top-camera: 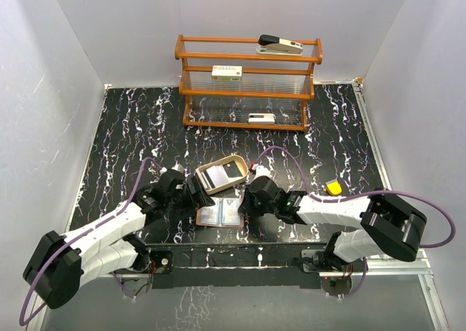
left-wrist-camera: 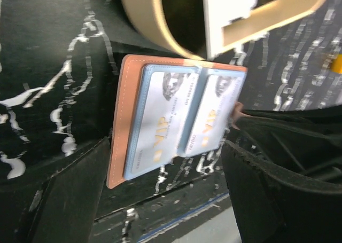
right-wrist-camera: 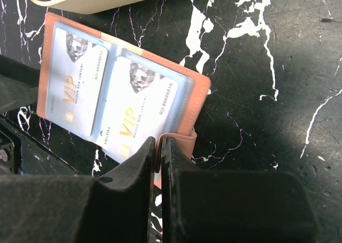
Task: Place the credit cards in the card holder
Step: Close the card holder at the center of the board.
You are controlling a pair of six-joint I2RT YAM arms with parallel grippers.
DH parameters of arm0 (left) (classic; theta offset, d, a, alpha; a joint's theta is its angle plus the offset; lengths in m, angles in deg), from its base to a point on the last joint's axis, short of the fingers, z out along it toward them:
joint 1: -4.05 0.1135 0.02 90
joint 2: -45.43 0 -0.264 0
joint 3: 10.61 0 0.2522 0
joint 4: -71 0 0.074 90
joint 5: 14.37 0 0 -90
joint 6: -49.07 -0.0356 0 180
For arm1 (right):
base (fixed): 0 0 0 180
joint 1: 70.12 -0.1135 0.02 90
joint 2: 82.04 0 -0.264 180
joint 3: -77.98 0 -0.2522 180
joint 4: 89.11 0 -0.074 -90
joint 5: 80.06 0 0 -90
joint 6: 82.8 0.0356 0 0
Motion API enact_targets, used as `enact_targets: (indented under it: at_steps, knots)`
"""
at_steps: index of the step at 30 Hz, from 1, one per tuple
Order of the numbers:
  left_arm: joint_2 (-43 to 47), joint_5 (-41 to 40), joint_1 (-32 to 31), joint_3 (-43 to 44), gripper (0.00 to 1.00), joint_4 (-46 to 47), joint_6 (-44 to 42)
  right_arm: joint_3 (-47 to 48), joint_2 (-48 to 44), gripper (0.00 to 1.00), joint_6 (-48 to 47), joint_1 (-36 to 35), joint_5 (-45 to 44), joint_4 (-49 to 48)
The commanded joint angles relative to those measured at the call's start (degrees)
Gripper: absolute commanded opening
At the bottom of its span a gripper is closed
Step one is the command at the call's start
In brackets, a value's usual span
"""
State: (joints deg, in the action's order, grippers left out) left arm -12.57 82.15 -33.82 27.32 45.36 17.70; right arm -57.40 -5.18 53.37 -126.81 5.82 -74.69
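Black marbled tabletop [top-camera: 349, 127]; on it we list: right fingers [right-wrist-camera: 224, 200] pressed together on one edge of the open card holder [right-wrist-camera: 196, 101]; left fingers [left-wrist-camera: 69, 200] spread wide, empty, at its opposite side; two credit cards [right-wrist-camera: 141, 101] in its pockets; tan tray [right-wrist-camera: 107, 0] just beside it

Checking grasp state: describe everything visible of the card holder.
The card holder is a reddish-brown leather bifold lying open, inside up, on the black marbled table, right beside the tan tray. Its bluish clear pockets hold two silvery VIP cards, one per half. The right hand is shut on one edge of its cover.
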Motion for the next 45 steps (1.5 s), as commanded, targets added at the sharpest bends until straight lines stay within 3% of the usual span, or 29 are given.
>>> enact_targets:
  at_steps: [1,7,16,27,33,38,45]
  knots:
    - [4.0,6.4,0.1,0.1,0.81,6.5,3.9,-0.1,1.7,0.0,-0.5,-0.4,1.0,-4.1]
    - [4.8,12.8,0.0,-3.0,0.75,17.6,8.8,0.2,3.1,0.0,-0.7,-0.4,1.1,-5.0]
    - [1.2,18.2,-0.7,-5.4,0.56,30.1,11.3,0.9,5.1,0.0,-2.4,-0.4,1.2,-6.8]
    - [-5.8,17.9,-1.3,-4.0,0.34,28.9,5.8,-1.5,-0.5,0.0,-1.9,-0.4,-2.3,-4.3]
    - [-9.2,17.7,-1.7,-2.7,0.18,28.0,3.3,-2.0,-1.9,0.09,-1.5,-0.4,-3.4,-3.6]
    - [-11.0,16.7,-2.0,-1.9,0.23,26.4,1.7,-1.8,-3.2,0.09,-1.6,-0.4,-4.1,-2.2]
    - [-14.6,15.1,-2.3,-1.2,0.17,24.2,0.1,-2.3,-6.9,0.11,-0.7,-0.4,-5.4,-0.4]
